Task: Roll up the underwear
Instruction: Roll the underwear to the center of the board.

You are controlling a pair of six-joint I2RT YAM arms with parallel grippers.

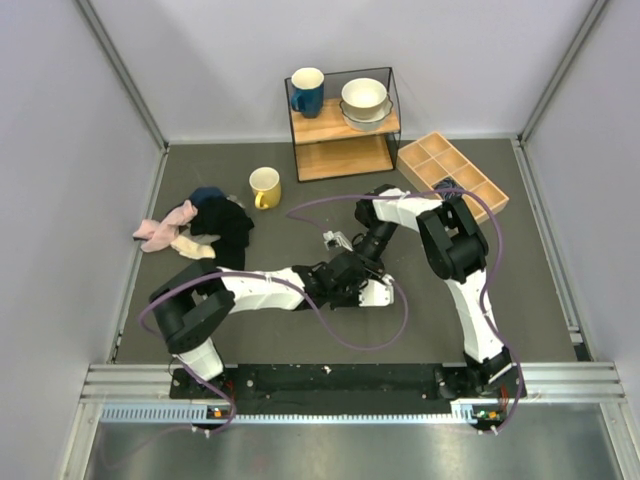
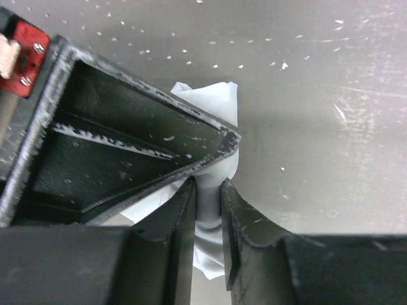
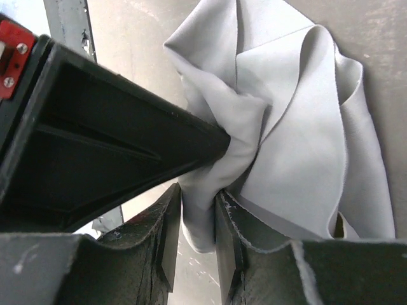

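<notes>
left gripper (image 2: 208,190), right gripper (image 3: 198,197) — narrowly pinching underwear (image 3: 305,127)

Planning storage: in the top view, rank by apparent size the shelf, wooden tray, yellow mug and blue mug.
1. shelf
2. wooden tray
3. yellow mug and blue mug look alike; the blue one sits raised, nearer the camera, so unranked.

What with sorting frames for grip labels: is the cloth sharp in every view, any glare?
Right wrist: underwear folds crisp, evenly lit. Left wrist: underwear sharp, glints on the scuffed table. Top external: even light, no glare, underwear mostly hidden.
</notes>
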